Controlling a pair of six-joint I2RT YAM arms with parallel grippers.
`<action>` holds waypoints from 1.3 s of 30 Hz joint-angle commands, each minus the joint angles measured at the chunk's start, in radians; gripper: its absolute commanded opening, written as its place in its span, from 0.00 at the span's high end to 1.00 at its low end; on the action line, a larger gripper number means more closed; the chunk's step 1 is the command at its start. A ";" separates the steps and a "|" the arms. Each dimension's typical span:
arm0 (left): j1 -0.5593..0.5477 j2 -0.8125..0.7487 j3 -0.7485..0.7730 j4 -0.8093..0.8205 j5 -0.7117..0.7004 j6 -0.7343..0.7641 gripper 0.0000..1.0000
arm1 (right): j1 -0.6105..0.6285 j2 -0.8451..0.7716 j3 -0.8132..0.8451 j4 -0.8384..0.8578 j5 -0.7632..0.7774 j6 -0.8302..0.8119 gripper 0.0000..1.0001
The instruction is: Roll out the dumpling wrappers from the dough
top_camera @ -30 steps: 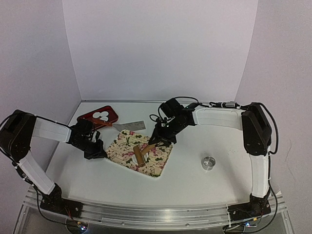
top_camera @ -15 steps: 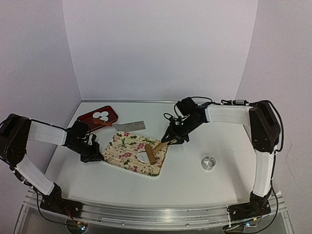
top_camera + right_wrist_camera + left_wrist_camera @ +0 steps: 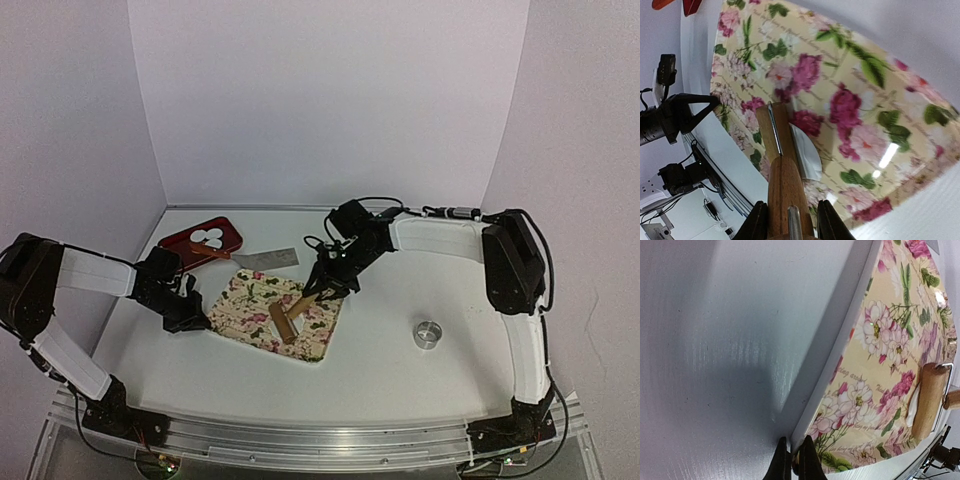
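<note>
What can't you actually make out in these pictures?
- Right wrist view: the wooden roller covers most of the dough, so its outline is unknown.
- Top view: the dumpling wrappers on the red tray are too small to count.
- Left wrist view: the frame's edge cuts off the floral board.

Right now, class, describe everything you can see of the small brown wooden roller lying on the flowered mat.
The small brown wooden roller has a short cylindrical barrel of smooth wood, a thin metal wire frame over it, and a rounded wooden handle. It rests barrel-down on the flowered mat, with its handle tilted up towards the right gripper, whose fingers clamp the handle from both sides. The barrel lies against a thin white piece of dough, partly covering it.
</note>
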State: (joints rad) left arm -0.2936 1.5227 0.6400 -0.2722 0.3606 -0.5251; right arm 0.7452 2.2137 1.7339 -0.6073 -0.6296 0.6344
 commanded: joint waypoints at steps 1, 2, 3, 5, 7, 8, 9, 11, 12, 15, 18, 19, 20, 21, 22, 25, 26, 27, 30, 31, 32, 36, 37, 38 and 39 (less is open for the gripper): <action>-0.027 0.071 -0.001 -0.003 -0.036 -0.028 1.00 | 0.099 0.198 -0.076 -0.303 0.318 0.002 1.00; -0.027 0.075 -0.001 0.004 -0.034 -0.032 1.00 | 0.100 0.197 -0.070 -0.305 0.320 0.002 1.00; -0.028 0.079 0.001 0.004 -0.037 -0.033 1.00 | 0.100 0.195 -0.067 -0.308 0.328 0.000 1.00; -0.024 0.082 0.008 -0.009 -0.056 -0.032 1.00 | 0.091 0.185 -0.072 -0.322 0.348 -0.005 1.00; -0.015 0.078 0.011 -0.018 -0.069 -0.030 1.00 | 0.070 0.167 -0.109 -0.325 0.359 -0.009 1.00; -0.008 0.075 0.009 -0.022 -0.070 -0.029 1.00 | 0.050 0.150 -0.138 -0.324 0.368 -0.013 1.00; 0.000 0.070 0.007 -0.026 -0.073 -0.024 1.00 | 0.026 0.124 -0.173 -0.323 0.383 -0.018 1.00; 0.013 0.063 0.005 -0.040 -0.085 -0.011 1.00 | -0.027 0.075 -0.231 -0.323 0.407 -0.035 1.00; 0.021 0.059 0.002 -0.046 -0.088 -0.005 1.00 | -0.049 0.056 -0.260 -0.323 0.419 -0.044 1.00; 0.040 0.047 -0.006 -0.053 -0.087 0.004 1.00 | -0.115 0.005 -0.313 -0.322 0.444 -0.073 1.00; 0.040 0.047 -0.007 -0.044 -0.075 0.008 1.00 | -0.123 0.015 -0.297 -0.322 0.425 -0.091 1.00; 0.040 0.048 -0.007 -0.036 -0.069 0.010 1.00 | -0.117 0.028 -0.282 -0.322 0.410 -0.095 1.00; 0.039 0.050 -0.005 -0.026 -0.057 0.015 1.00 | -0.104 0.043 -0.257 -0.324 0.403 -0.096 1.00; 0.039 0.051 -0.004 -0.015 -0.037 0.019 1.00 | -0.084 0.064 -0.232 -0.327 0.401 -0.096 1.00; 0.039 0.052 -0.002 -0.008 -0.022 0.023 1.00 | -0.070 0.078 -0.200 -0.328 0.393 -0.093 1.00; 0.034 0.053 0.008 -0.008 -0.015 0.036 1.00 | -0.013 0.136 -0.118 -0.337 0.371 -0.070 1.00; 0.033 0.055 0.010 -0.009 -0.015 0.038 1.00 | 0.005 0.155 -0.087 -0.341 0.365 -0.063 1.00; 0.032 0.058 0.010 -0.008 -0.014 0.039 1.00 | 0.025 0.173 -0.060 -0.345 0.361 -0.057 1.00; 0.023 0.071 0.010 0.002 -0.006 0.033 1.00 | 0.077 0.219 -0.009 -0.353 0.337 -0.042 1.00; 0.021 0.075 0.011 0.002 -0.007 0.030 1.00 | 0.089 0.227 -0.001 -0.354 0.332 -0.037 1.00; 0.022 0.079 0.012 0.003 -0.010 0.028 1.00 | 0.096 0.231 -0.001 -0.355 0.329 -0.035 1.00; 0.021 0.088 0.015 0.011 -0.013 0.014 1.00 | 0.095 0.208 -0.037 -0.360 0.358 -0.034 1.00; 0.022 0.090 0.018 0.007 -0.018 0.013 1.00 | 0.086 0.197 -0.052 -0.360 0.364 -0.035 1.00; 0.022 0.092 0.021 0.002 -0.024 0.013 1.00 | 0.071 0.185 -0.069 -0.359 0.365 -0.037 1.00; 0.023 0.092 0.023 -0.002 -0.029 0.013 1.00 | 0.055 0.172 -0.089 -0.358 0.372 -0.039 1.00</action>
State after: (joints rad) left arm -0.2710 1.5600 0.6626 -0.2500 0.3996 -0.4946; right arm 0.8208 2.2588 1.8176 -0.6253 -0.6439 0.6337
